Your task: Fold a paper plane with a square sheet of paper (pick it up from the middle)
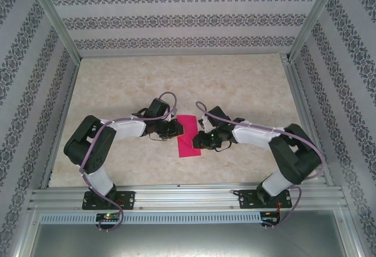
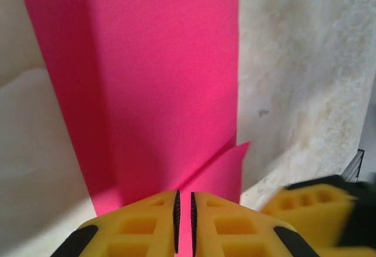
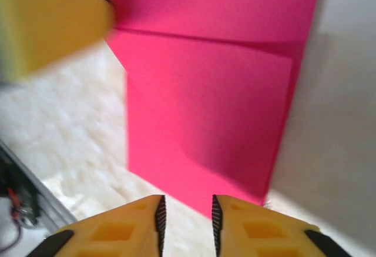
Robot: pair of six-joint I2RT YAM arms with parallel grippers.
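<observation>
- Yellow-fingered left gripper (image 1: 173, 129): from here I read its jaws as slightly open above the square sheet of paper (image 1: 189, 136), with pink showing in the slit between them.
- Sheet: magenta-pink and folded to a narrow rectangle. One small corner flap (image 2: 226, 169) is creased over. It lies mid-table (image 1: 247, 86) between both grippers.
- Right gripper (image 3: 186, 201): the jaws stand apart with nothing between them. The tips are just short of the sheet's corner.
</observation>
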